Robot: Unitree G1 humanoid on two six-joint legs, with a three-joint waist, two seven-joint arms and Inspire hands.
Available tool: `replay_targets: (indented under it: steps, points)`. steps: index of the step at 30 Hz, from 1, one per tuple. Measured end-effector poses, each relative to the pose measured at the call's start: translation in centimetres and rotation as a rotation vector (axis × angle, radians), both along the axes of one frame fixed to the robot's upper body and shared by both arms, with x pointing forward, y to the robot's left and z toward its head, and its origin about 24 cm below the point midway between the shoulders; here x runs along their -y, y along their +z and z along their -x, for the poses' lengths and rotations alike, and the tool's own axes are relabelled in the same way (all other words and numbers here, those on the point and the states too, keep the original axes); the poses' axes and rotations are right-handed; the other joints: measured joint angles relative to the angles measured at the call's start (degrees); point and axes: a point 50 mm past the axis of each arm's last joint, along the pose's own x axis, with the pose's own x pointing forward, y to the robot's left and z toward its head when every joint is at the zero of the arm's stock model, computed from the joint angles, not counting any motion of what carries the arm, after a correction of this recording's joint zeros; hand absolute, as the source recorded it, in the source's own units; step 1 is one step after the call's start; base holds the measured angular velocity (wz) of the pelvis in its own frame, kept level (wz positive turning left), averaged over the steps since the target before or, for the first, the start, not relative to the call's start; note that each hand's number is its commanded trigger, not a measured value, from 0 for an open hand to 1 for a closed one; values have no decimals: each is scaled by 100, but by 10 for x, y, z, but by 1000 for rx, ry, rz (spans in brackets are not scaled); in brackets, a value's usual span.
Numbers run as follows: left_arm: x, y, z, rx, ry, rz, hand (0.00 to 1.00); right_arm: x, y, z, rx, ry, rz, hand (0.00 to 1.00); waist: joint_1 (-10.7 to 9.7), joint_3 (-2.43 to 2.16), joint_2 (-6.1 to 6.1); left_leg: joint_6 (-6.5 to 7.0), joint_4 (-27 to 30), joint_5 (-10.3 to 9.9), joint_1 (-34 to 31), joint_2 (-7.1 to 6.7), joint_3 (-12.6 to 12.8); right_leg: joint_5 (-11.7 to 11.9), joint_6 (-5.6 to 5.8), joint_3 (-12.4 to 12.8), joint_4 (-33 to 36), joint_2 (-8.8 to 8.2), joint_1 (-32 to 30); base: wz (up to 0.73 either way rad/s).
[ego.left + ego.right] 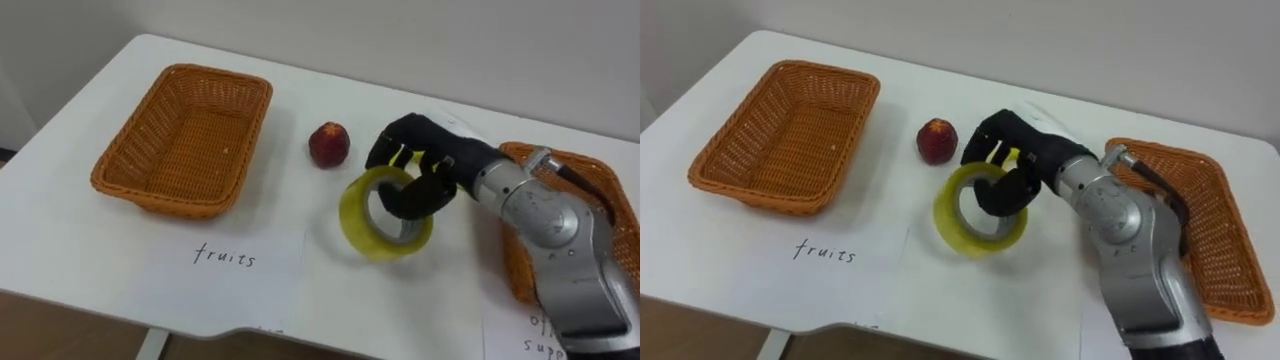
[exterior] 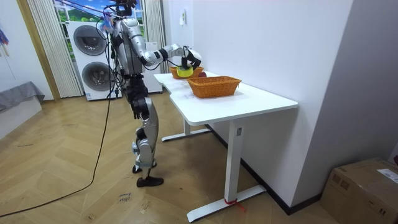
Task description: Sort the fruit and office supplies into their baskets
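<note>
Up close on the right, our right hand (image 1: 425,172) reaches in over the white table (image 1: 80,250), its dark fingers hooked through the yellow tape roll (image 1: 385,246) and clamped on its rim, so the roll stands tilted on edge between the two wicker baskets. Just beyond the roll, a little to its left, the red fruit (image 1: 328,145) sits on the tabletop apart from the hand, with the left basket (image 1: 160,197) further left and the right basket (image 1: 565,158) behind our forearm. In the room view we stand at the table's edge, arm stretched out over it.
</note>
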Motion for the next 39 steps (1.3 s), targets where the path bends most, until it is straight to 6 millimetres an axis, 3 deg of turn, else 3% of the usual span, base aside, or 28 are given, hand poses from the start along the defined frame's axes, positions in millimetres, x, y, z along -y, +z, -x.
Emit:
replay_targets:
  steps: [12,25,30,39]
  points:
    - [0,0,5,-5,25,0,0,38,9,2,108,-186,19,100,-227,6,1,1,-5,-1,-1,-1,-1,-1,3,-30,0,-7,-15,0]
    - [0,0,6,-4,32,3,0,59,8,6,196,-334,-9,100,-457,23,33,2,-13,-2,13,-1,27,-1,3,3,11,-6,-11,-1]
    - [2,0,10,-13,40,8,0,74,-6,5,172,-426,-41,100,-474,2,27,2,-9,-2,32,-1,62,-1,3,1,14,-7,-8,-1]
    - [3,-1,19,-30,89,14,0,100,-4,10,248,-589,-123,100,-611,-16,52,0,8,-1,45,5,75,-1,3,-9,14,-5,0,0]
